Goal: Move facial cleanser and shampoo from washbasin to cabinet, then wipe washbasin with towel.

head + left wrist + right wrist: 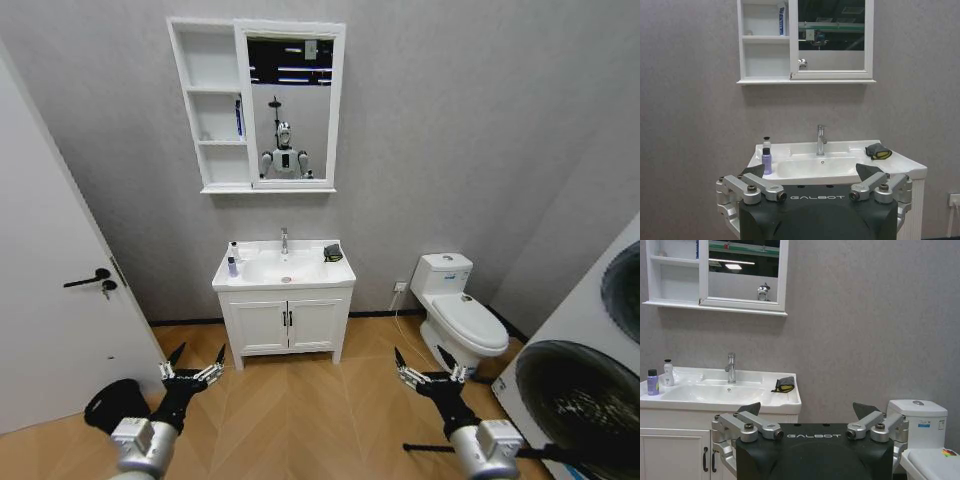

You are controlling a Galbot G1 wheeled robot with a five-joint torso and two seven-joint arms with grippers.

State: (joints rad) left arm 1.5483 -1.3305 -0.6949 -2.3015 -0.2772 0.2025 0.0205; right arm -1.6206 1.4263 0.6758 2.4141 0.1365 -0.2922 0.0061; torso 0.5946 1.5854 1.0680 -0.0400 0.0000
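The white washbasin (300,268) stands against the far wall, with a small purple bottle (232,268) and a white dark-capped bottle (234,250) on its left rim. I cannot tell which is the facial cleanser and which the shampoo. The dark towel (332,252) with a yellow-green edge lies on the right rim. The open cabinet (212,105) hangs above, joined to a mirror. My left gripper (199,352) and right gripper (420,358) hover open and empty over the floor, well short of the basin. The left wrist view shows both bottles (766,161) and the towel (878,151) beyond the left gripper (810,172).
A white two-door vanity (285,325) carries the basin. The toilet (460,310) sits to its right, a washing machine (590,380) at the far right, and a white door (50,300) on the left. A blue tube (239,118) stands in the cabinet. Wooden floor lies open ahead.
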